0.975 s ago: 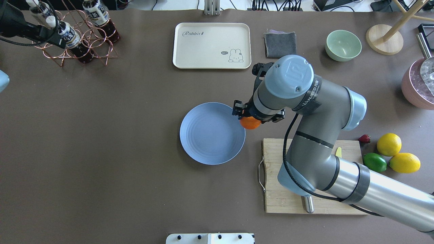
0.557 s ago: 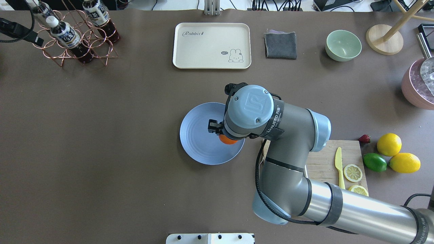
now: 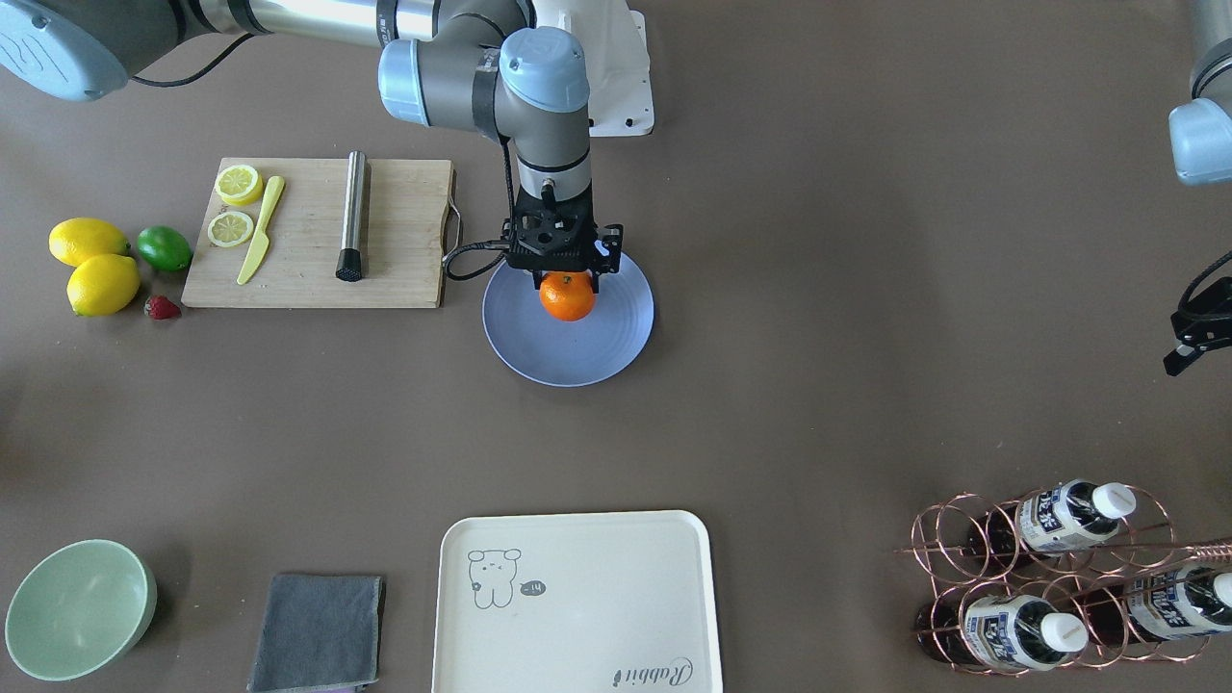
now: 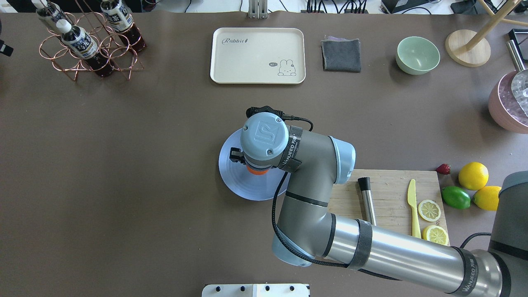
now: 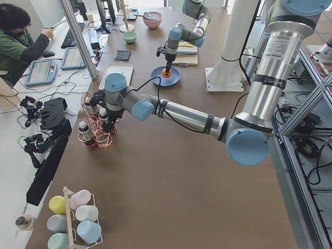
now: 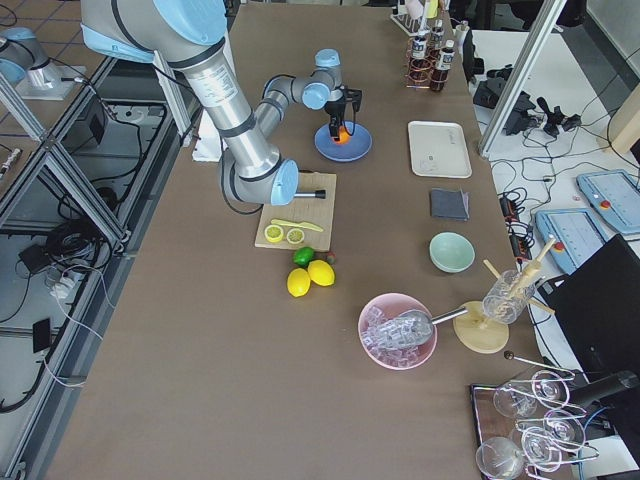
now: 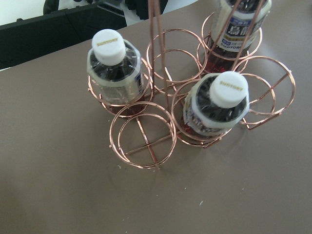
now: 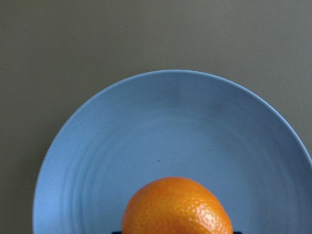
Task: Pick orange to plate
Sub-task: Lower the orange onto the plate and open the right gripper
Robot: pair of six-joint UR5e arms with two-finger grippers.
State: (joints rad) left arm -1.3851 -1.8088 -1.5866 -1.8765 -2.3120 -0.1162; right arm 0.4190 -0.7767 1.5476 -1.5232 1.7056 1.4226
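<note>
Right fingers: the right gripper is pointing straight down, its fingers clamping the orange from either side.
Orange: it is sitting directly under the fingers, over the plate and well inside its rim. Whether it is touching the plate cannot be told.
Coming move: probably a short straight lowering and a release, since the plate is lying right below and no sideways travel seems needed.
Risk: the round fruit could roll once freed.
Left fingers: the left gripper is hovering well apart, near the bottle rack. Whether its fingers are apart or together cannot be told.
</note>
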